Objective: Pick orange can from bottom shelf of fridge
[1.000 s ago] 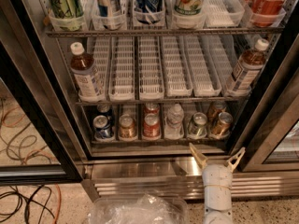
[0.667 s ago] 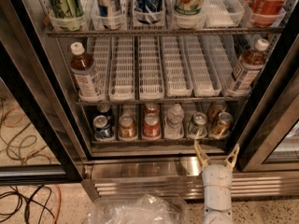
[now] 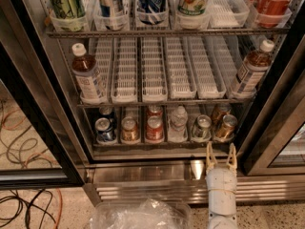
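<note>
Since a second ago the end effector (image 3: 220,148) has kept its place in front of the fridge (image 3: 143,174), but its two fingers now stand narrower than they did; they have closed partway.

Along the bottom shelf (image 3: 143,147), from the left, stand a blue can (image 3: 105,130), a brownish can (image 3: 129,129), a red can (image 3: 154,128), a small clear bottle (image 3: 177,123) and a silver-topped can (image 3: 202,127). At the far right is the orange can (image 3: 225,127), leaning a little, with a second can of like colour (image 3: 219,111) just behind it. The brownish can is near it in tone, so the pick rests on a judgement. The far-right can is taken as the target because the arm lines up under it.

The end effector sits just below and in front of that can, outside the shelf edge. Its fingers are spread and point up toward the rack, with nothing between them.

The step in hand looks like the approach, with no grasp begun. The next move calls for reaching forward and up over the shelf lip. The fingers should pass either side of the orange can, clear of the silver-topped can on its left and the door frame on its right.
</note>
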